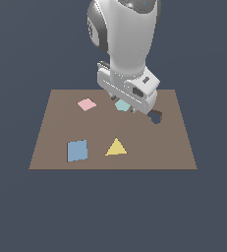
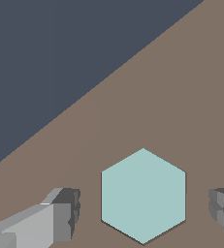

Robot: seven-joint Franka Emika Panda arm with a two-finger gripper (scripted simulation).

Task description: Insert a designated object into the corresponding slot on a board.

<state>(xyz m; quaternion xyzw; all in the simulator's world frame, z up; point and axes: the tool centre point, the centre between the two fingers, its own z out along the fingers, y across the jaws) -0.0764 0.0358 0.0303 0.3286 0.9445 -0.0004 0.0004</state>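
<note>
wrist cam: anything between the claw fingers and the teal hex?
Nothing. In the wrist view bare brown board shows on both sides of the teal hexagonal block, between it and each finger of the open claw.

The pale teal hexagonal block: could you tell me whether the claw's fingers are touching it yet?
Apart. In the wrist view, bare brown board shows between the pale teal hexagonal block and each of the claw's fingers.

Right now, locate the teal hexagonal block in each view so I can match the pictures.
Exterior view: the teal hexagonal block peeks out under the gripper, near the board's far edge.
Wrist view: it lies low in the picture, between the open fingers.
Shared landmark: the brown board.
</note>
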